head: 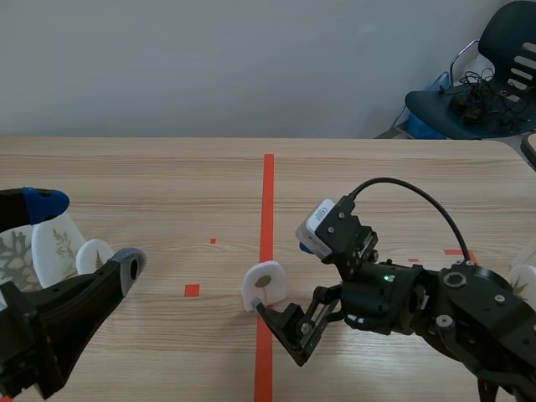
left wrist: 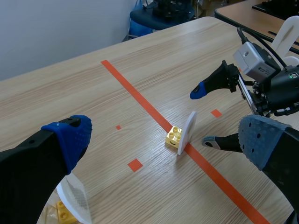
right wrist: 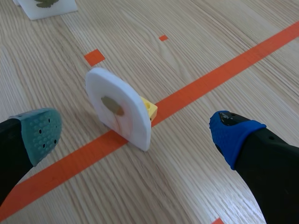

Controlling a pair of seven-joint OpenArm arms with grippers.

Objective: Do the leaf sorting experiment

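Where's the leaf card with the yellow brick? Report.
Scene view: the leaf card stands upright on the long tape line, mid-table, just ahead of the open right gripper.

In the scene view the standing leaf card (head: pixel 265 285) on the tape line hides its yellow brick (right wrist: pixel 149 108). The right wrist view shows only a corner of that brick. In the left wrist view this card stands edge-on, so its leaf is unseen. The side cards (head: pixel 50 249) sit partly behind the left gripper (head: pixel 88 231), whose arm runs off the picture. A far white card (head: pixel 528 279) and a chair (head: pixel 502 84) are cut off at the scene view's right edge. The leaf kinds are too small to tell.
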